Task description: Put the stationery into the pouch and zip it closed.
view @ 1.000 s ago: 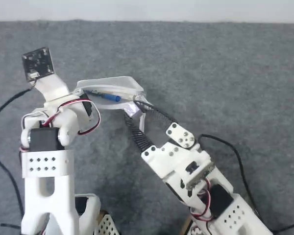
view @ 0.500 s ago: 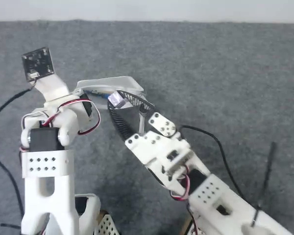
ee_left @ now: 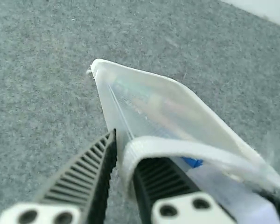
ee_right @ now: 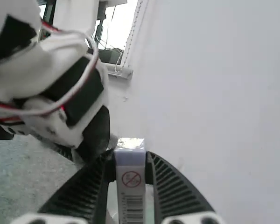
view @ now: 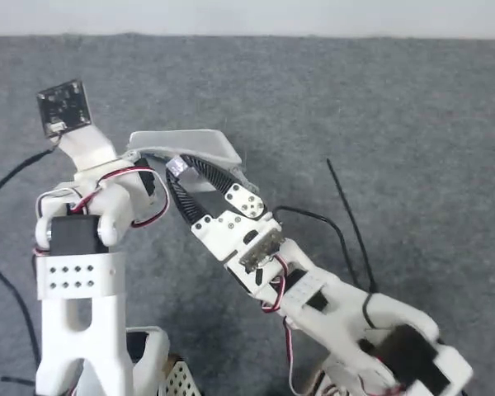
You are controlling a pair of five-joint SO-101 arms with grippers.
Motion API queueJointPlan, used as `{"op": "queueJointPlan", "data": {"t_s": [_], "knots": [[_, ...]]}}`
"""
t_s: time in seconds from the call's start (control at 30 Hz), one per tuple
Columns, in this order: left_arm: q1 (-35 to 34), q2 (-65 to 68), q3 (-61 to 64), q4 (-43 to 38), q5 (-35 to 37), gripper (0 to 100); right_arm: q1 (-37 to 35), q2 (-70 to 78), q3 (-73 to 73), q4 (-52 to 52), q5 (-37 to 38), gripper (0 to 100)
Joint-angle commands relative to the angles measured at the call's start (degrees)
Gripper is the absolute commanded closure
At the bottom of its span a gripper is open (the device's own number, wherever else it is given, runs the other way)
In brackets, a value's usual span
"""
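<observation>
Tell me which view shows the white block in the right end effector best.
Right wrist view: the white block sits close up, clamped in the right end effector, label facing the camera. The high view shows its small end above the pouch. A pale corner in the left wrist view may be it; unclear.

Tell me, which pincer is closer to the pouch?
Left. The left pincer clamps the pouch by its edge; the right pincer, holding a small box, is at its mouth.
</observation>
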Motion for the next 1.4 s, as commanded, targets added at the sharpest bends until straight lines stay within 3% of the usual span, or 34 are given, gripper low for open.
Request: {"op": "queueJointPlan", "data": {"t_s": [0.0,0.4,0.53,0.7,0.9,1.0,1.2,1.37], "knots": [[-0.09,-0.79,-1.19,-0.88,-0.7,99,-0.57,1.89,-2.9,-4.79,-0.53,99.1],[-0.09,-0.79,-1.1,-0.88,-0.79,99,-0.48,2.15,-0.7,-4.7,-7.03,98.8],[-1.76,-0.79,-1.01,-1.32,-0.7,99,-0.48,2.07,-0.7,-0.13,-7.38,98.8],[-2.73,-0.79,-0.31,-1.67,-0.62,99,-0.31,2.07,-0.79,5.49,-13.45,98.8],[-2.73,-0.79,-0.31,-1.67,-0.62,99,-0.22,-1.19,0.53,8.75,-13.8,98.7],[-2.73,-0.79,-0.22,-1.67,-0.62,99,-0.48,-5.93,2.37,12.7,-13.8,97.3],[-2.81,-0.79,-0.22,-1.67,-0.62,99,-0.57,-17.45,5.01,27.82,-15.56,82.1],[-2.81,-0.79,-0.22,-1.67,-0.62,99,-0.31,-26.07,4.75,41.01,-21.01,81.8]]}}
